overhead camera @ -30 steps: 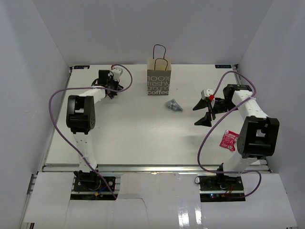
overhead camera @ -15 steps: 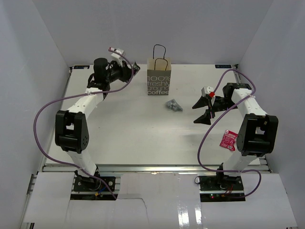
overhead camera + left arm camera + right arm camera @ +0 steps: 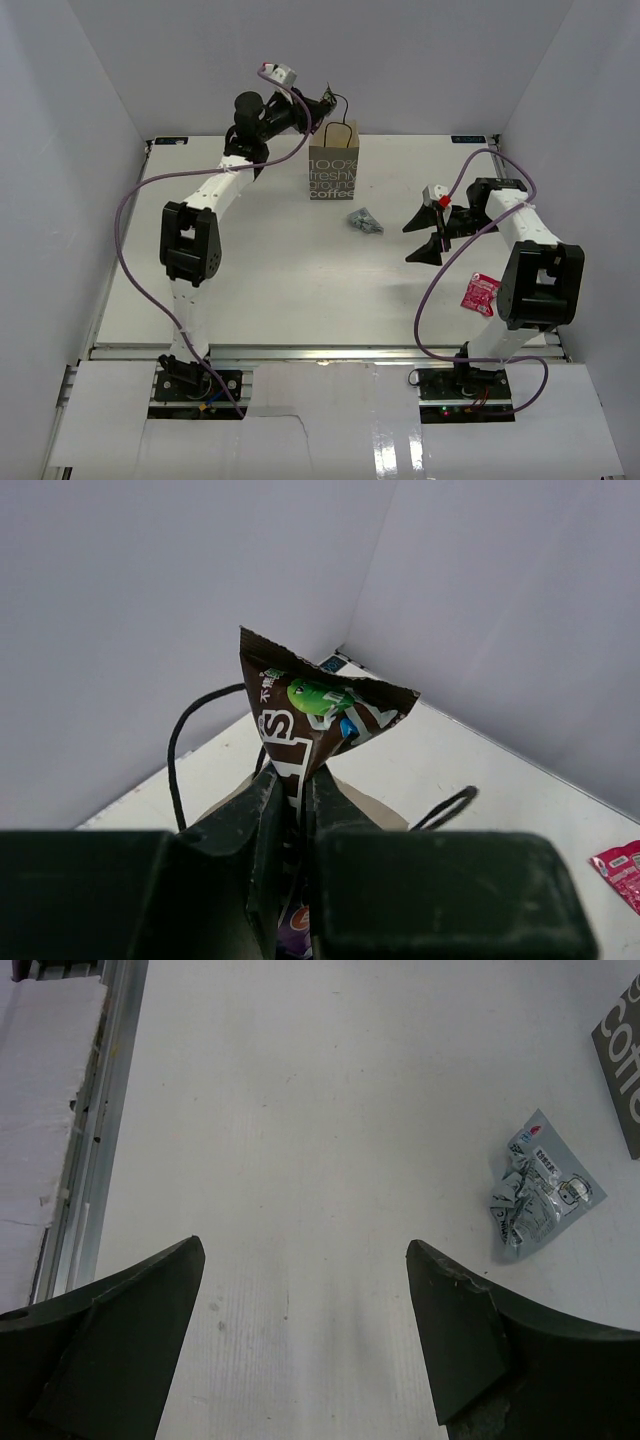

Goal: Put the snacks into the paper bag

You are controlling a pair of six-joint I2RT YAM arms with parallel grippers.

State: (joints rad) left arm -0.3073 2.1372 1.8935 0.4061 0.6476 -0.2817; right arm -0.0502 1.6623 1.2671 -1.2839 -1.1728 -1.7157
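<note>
On the white table (image 3: 280,270), the paper bag (image 3: 333,172) stands upright near the far edge. The left gripper (image 3: 295,780) hangs above its open mouth, jaws clamped on a dark brown snack packet (image 3: 310,715) that juts out past the fingertips. The right gripper (image 3: 412,242) hovers over the table to the bag's right, jaws spread wide and holding nothing. A crumpled silvery grey packet (image 3: 365,221) lies between the bag and the right gripper. A red packet (image 3: 479,293) lies flat near the table's right edge.
</note>
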